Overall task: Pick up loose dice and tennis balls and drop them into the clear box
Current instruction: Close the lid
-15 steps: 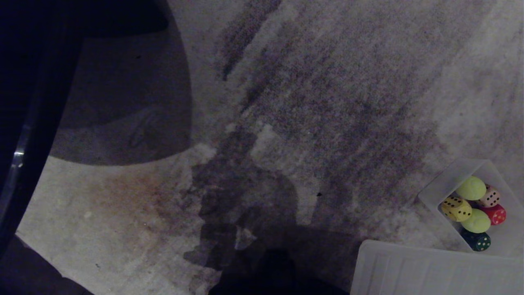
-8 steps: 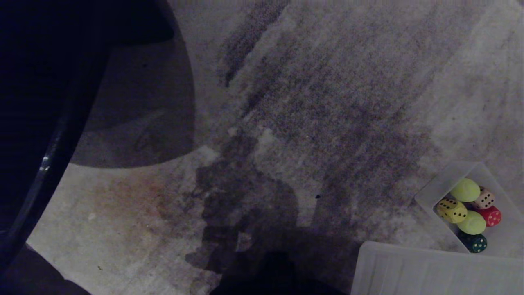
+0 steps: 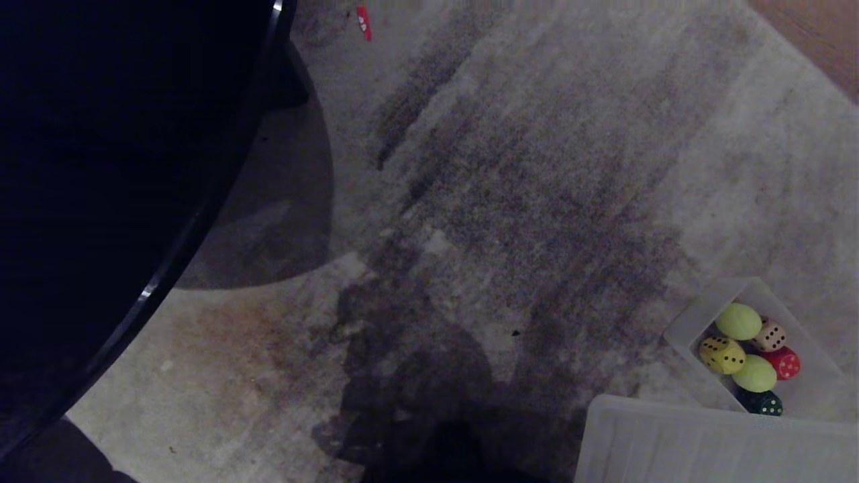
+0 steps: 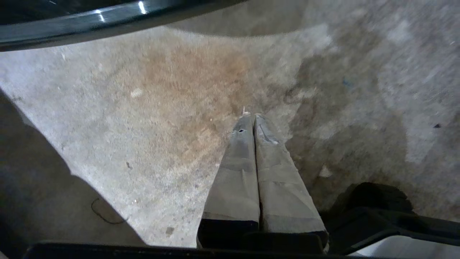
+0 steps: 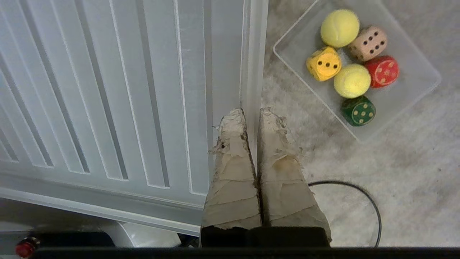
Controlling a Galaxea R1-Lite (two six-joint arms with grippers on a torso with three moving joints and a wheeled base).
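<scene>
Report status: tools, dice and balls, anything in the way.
Left tool and right tool shut, empty. Four dice and two tennis balls in the clear box. Ribbed lid beside the box; no loose pieces seen.

- My view has swung: the dark round worktop (image 3: 121,201) now fills far more of the left.
- The clear box (image 3: 698,315) sits smaller in view, shifted with the camera.
- Wood floor (image 3: 819,33) now shows far right.

- The head view is dim and grainy; a broad shadow (image 3: 416,389) is cast on the carpet (image 3: 537,168).
- Glare is seen along a dark glossy rim (image 4: 107,16).
- The right wrist view is evenly lit.
</scene>
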